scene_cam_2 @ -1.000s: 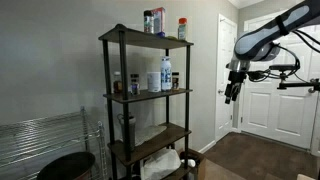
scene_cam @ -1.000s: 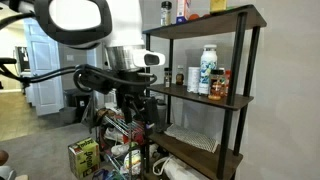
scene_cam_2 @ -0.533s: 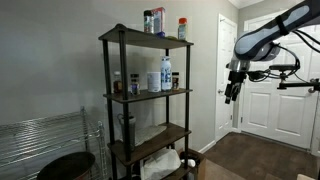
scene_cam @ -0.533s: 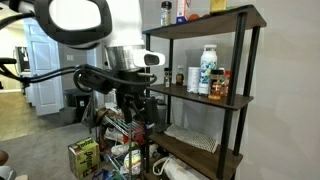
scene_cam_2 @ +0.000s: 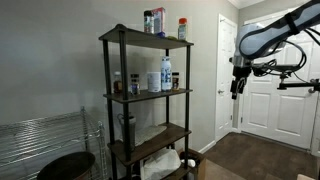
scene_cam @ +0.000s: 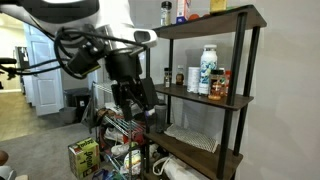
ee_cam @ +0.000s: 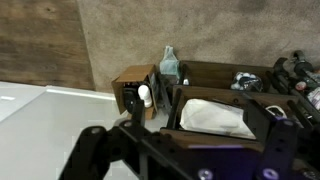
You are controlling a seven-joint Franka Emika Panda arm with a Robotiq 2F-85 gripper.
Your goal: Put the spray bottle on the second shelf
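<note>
A small box (scene_cam: pixel 165 13) is standing upright on the rack's topmost board (scene_cam: pixel 200 22), just beside an orange-and-white bottle (scene_cam: pixel 183 10). Below it, the second shelf (scene_cam: pixel 200 96) is carrying the tall white bottle (scene_cam: pixel 207 70), red-capped jars (scene_cam: pixel 222 85) and a few small containers. You are holding the gripper (scene_cam_2: pixel 237 88) well apart from the rack, pointing downward and lower than the top board. In the wrist view its fingers (ee_cam: pixel 92 150) are standing spread apart, gripping nothing
</note>
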